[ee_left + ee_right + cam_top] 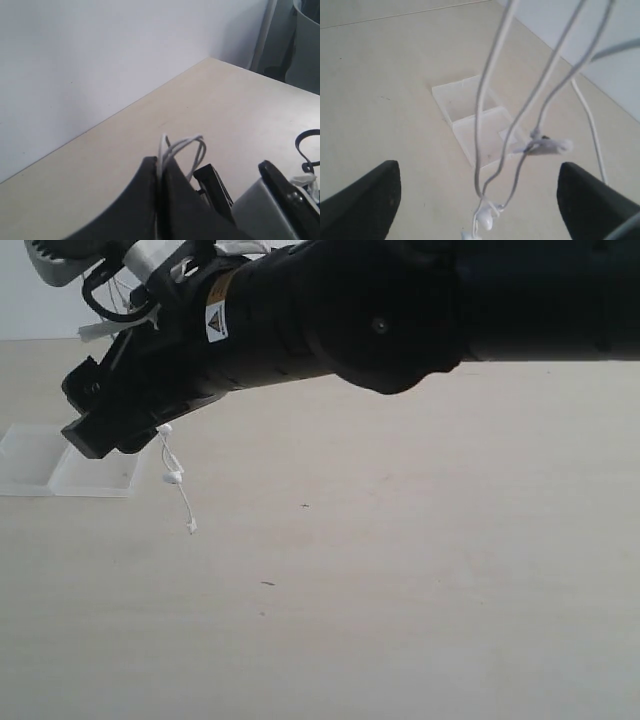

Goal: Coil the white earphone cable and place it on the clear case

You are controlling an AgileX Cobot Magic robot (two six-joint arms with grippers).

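Hanging limp and light from the left tool, whose jaws pinch its looped strands, the white earphone cable dangles over the clear case on the worktop, near the wide-open, empty right tool, and is probably best taken by its bunched loops.

Your exterior view is lit softly and evenly: the pale table is bright with only faint shadows, while the black arm across the top of the frame is so dark that its surface detail is lost. In your right wrist view the white earphone cable hangs close to the lens and smears out of focus. The dark fingers in the lower corners are blurred too, yet the clear case at centre stays fairly sharp.
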